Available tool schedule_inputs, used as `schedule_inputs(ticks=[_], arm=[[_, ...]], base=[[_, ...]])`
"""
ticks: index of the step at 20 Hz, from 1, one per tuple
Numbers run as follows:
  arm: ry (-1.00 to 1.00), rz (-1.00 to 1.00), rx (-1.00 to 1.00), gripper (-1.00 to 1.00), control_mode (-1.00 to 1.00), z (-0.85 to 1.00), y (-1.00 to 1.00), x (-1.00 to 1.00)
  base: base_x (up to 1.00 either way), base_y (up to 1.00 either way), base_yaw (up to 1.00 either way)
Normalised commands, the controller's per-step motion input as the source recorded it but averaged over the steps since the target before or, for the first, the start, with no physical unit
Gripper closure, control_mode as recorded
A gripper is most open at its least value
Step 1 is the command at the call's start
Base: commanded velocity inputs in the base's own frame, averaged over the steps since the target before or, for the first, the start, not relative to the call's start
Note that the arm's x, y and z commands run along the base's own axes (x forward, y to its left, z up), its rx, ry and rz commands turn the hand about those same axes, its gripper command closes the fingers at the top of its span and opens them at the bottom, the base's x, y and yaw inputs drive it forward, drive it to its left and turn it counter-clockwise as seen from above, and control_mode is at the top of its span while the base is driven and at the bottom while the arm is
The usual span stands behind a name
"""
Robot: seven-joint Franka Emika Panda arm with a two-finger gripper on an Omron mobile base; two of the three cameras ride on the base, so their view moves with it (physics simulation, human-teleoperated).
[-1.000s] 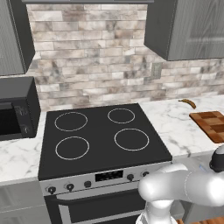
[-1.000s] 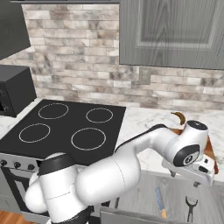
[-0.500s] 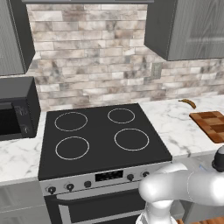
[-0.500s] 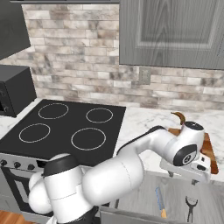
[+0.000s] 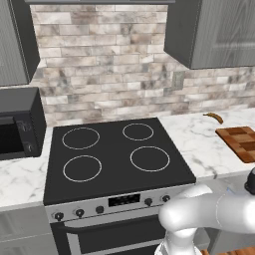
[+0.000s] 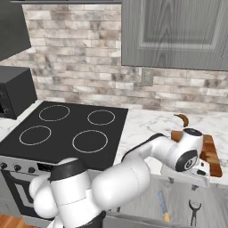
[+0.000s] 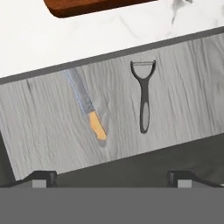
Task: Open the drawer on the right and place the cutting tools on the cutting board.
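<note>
The drawer stands pulled out, its grey wood-grain floor showing. On that floor lies one of the cutting tools, a slim knife with a bluish-grey blade and an orange handle. The right base view shows the same knife in the open drawer. My gripper hovers above the drawer's front part, open, with nothing between its fingertips. From the right base camera the gripper hangs just in front of the counter edge. The checkered reddish-brown cutting board lies on the counter behind it, also as the cutting board and the cutting board.
A dark grey peeler lies in the drawer to the right of the knife, peeler. A curved brown-orange thing rests behind the board. The black stovetop is to the left, with a microwave beyond it.
The hand has sunk slightly over the open drawer. The jaws stay open, and the knife and peeler have not moved.
</note>
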Motion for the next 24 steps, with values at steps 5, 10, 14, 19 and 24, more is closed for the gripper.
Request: schedule_inputs(ticks=[5,10,14,19,24], arm=[[0.08,0.06,0.0,-1.0,-1.0,-0.37,0.17,0.34],[0.01,0.0,0.0,-1.0,-1.0,-0.02,0.0,0.05],[0.01,-0.05,0.0,-1.0,-1.0,0.01,0.0,0.04],[0.0,-0.39,0.0,-1.0,-1.0,0.08,0.0,0.02],[0.03,-0.58,0.0,-1.0,-1.0,0.02,0.0,0.35]], base=[[0.0,0.0,0.0],[0.0,0.0,0.0],[0.0,0.0,0.0],[0.0,0.0,0.0],[0.0,0.0,0.0]])
